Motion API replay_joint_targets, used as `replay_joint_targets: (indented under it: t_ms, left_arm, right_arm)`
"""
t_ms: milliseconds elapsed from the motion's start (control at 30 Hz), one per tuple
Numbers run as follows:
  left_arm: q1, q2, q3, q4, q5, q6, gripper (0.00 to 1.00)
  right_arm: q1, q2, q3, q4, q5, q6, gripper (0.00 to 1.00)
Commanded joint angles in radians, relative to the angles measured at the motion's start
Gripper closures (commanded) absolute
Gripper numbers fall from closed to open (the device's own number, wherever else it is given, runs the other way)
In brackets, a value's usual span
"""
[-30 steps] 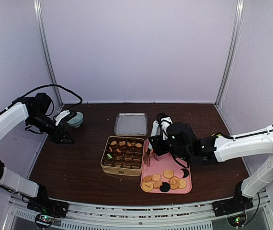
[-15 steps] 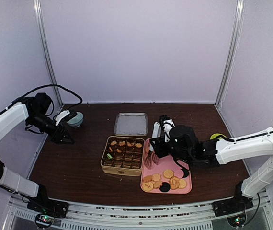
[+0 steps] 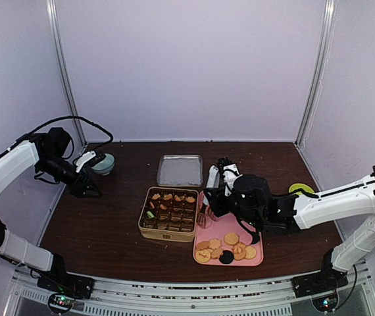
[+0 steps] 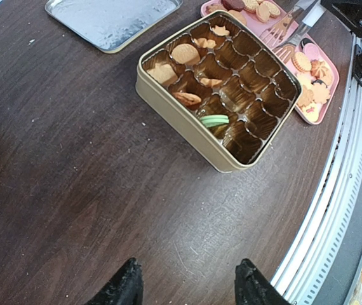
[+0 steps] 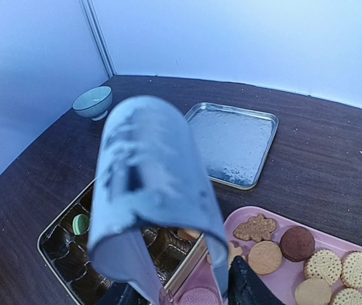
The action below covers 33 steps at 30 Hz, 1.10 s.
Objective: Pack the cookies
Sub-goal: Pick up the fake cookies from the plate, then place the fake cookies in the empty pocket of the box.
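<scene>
1. R hand grips tongs. Tips sit over tray's left edge, beside tin; no cookie seen between them.
2. Cookies: most at tray's near end, some in tin's far cells.
3. Step: fetching. Next I'd swing tongs nearward and pinch one.
4. L hand open, empty, well apart. Desk gives room; mind tin wall.

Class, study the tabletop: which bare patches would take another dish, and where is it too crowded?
Free: the dark wooden table left of the gold compartmented tin, toward the pale green bowl; also right of the silver metal lid. Crowded: tin and pink tray sit close together, the right tool holding metal tongs there.
</scene>
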Motion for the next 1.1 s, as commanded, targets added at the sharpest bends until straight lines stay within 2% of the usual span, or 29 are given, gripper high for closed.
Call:
replay_joint_targets:
  t_ms: [0, 367, 600, 867, 1067]
  left_arm:
    - [0.009, -0.018, 0.018, -0.011, 0.006, 0.006, 0.47]
    - [0.009, -0.015, 0.016, -0.011, 0.009, 0.007, 0.47]
    - [0.009, -0.021, 0.013, -0.010, 0.010, 0.009, 0.47]
    - [0.011, -0.024, 0.009, -0.013, 0.010, 0.010, 0.48]
    - [0.010, -0.022, 0.003, -0.010, 0.017, 0.010, 0.48]
  right_arm:
    - [0.003, 0.018, -0.010, 0.078, 0.025, -0.018, 0.58]
    - [0.004, 0.029, -0.035, 0.038, 0.031, -0.009, 0.62]
    - [0.003, -0.073, -0.049, 0.012, 0.071, -0.030, 0.71]
    - [0.009, -0.204, 0.066, -0.076, 0.083, -0.136, 0.71]
    - [0.031, -0.087, 0.225, -0.077, 0.015, -0.164, 0.70]
